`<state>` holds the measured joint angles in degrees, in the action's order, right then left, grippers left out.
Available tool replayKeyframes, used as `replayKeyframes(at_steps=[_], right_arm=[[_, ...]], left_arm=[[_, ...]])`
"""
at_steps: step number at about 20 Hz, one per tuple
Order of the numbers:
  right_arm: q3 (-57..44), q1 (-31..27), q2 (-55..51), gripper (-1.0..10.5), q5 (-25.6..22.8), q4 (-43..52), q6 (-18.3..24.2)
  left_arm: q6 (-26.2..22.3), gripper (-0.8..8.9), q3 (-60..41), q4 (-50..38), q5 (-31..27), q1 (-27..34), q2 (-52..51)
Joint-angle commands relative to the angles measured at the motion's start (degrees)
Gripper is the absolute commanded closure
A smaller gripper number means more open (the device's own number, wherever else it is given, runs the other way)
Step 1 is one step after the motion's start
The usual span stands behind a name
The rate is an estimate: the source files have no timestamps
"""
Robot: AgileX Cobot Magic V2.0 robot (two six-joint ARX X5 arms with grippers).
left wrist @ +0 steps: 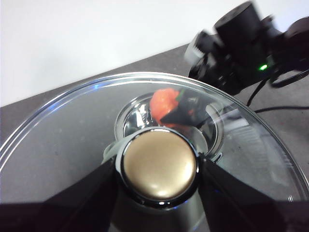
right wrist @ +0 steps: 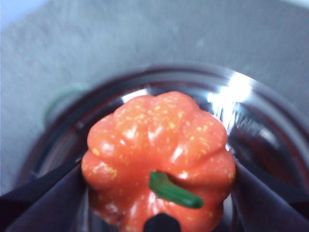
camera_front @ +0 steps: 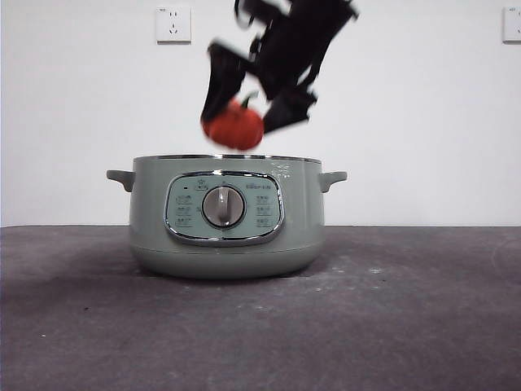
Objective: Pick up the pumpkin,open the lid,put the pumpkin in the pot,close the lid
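Note:
The orange-red pumpkin (camera_front: 234, 126) (right wrist: 159, 150) hangs just above the open mouth of the sage-green pot (camera_front: 151, 220), with my right gripper (camera_front: 248, 118) (right wrist: 157, 193) shut on it, one jaw on each side. The pot's shiny inside (right wrist: 251, 121) lies right under it. Off to one side, my left gripper (left wrist: 159, 169) is shut on the round knob (left wrist: 159, 162) of the clear glass lid (left wrist: 63, 140) and holds it away from the pot. Through the glass I see the pumpkin (left wrist: 164, 102) and the pot (left wrist: 130, 121). The lid and left gripper are out of the front view.
The pot stands in the middle of a dark grey table (camera_front: 260, 334) before a white wall. Two wall sockets (camera_front: 173, 24) (camera_front: 512, 23) sit high on the wall. The right arm's body (left wrist: 241, 43) with its cables shows beyond the lid.

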<state>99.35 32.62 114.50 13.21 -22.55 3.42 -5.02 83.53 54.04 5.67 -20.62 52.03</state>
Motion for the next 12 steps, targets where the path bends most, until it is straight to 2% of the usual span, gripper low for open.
replayKeyframes(at_steps=[1,5,12], right_arm=[[0.2,0.6,3.1,9.6,-0.3,1.1,2.2],[0.2,1.8,6.5,9.6,-4.5,1.1,6.6],[0.2,2.0,8.3,9.6,-4.8,-0.4,7.2]], left_arm=[[-0.8,8.22,0.2,-2.5,0.3,0.1,-1.0],[-0.8,8.22,0.2,-1.2,0.4,0.1,-1.0],[-1.0,8.22,0.2,-1.2,0.6,0.1,-1.0]])
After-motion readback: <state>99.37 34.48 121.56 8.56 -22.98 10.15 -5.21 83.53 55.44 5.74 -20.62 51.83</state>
